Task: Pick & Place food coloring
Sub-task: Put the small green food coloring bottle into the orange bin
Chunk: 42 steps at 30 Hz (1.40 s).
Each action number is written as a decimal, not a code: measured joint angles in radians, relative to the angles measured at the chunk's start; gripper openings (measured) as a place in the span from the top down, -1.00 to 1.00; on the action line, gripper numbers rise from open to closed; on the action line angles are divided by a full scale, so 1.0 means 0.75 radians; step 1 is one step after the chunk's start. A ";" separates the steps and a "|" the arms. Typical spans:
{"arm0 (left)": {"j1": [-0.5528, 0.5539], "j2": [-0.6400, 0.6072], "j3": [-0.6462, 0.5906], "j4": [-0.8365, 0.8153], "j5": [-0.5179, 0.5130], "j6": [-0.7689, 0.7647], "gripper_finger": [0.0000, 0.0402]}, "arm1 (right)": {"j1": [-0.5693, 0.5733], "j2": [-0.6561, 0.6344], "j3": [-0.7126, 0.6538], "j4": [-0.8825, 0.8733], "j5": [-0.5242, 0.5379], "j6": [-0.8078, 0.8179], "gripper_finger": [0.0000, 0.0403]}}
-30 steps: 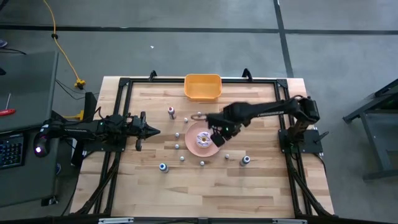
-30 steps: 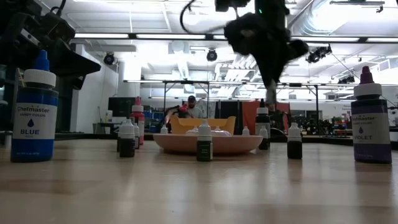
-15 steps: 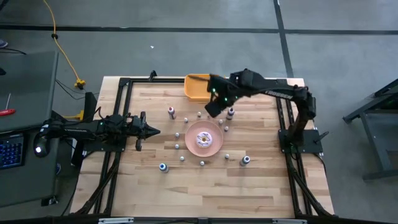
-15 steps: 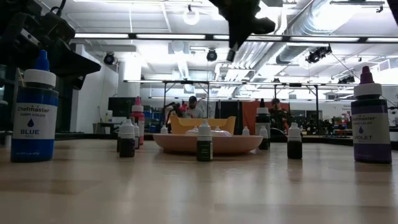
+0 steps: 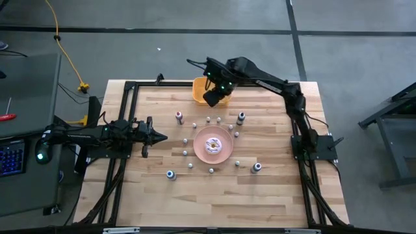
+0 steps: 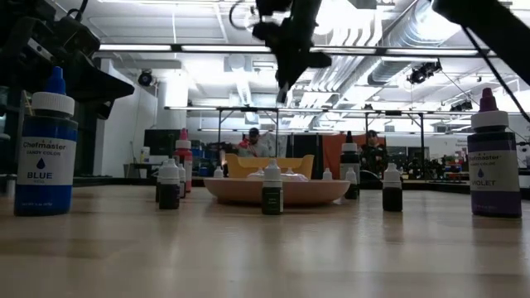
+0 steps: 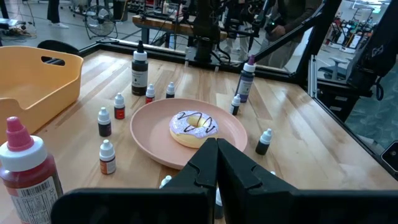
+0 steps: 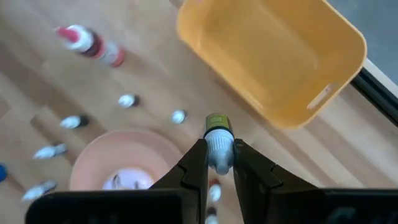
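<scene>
Pale wood table [image 5: 260, 195]: we see butcher-block planks inside a dark frame; bottles are scattered around the middle.
Orange bin [image 5: 211, 90]: we place it at the far edge of the table; the right wrist view shows its inside bare.
Pink plate [image 5: 224, 153]: it sits mid-table and bears a white-and-pink doughnut [image 7: 193, 127].
Left arm: it waits at the table's left side; the left gripper [image 7: 217, 155] shows its fingers pressed together on nothing.
Right gripper [image 5: 213, 96]: we find it raised over the near rim of the bin, fingers nipped on the neck of a small bottle [image 8: 218, 135] with a whitish cap and dark body.
Food coloring, remainder: a red-capped bottle [image 5: 179, 117] stands left of the plate, a blue-capped one [image 5: 170, 174] and another larger one [image 5: 257, 168] on the near side; small whitish ones ring the plate.
Step in hand: we judge this the carry, the bottle nearly over the drop point.
Next move: we think it needs a little more travel over the bin's floor, then a release from low height so the bottle does not bounce out.
Writing: the low view reads "Chefmaster", "BLUE" on the left bottle [image 6: 45, 149]; "VIOLET" on the right bottle [image 6: 494, 157].
</scene>
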 joint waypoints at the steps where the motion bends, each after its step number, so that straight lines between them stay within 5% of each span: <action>1: 0.000 0.000 0.000 0.000 0.000 0.000 1.00 | -0.019 0.012 -0.019 0.030 -0.005 -0.008 0.73; 25: 0.000 -0.001 0.000 0.000 0.000 0.000 1.00 | -0.246 0.317 -0.071 0.126 -0.074 -0.052 0.71; 42: 0.000 0.000 0.001 0.000 0.000 0.000 1.00 | -0.276 0.323 -0.214 0.138 -0.118 -0.076 0.71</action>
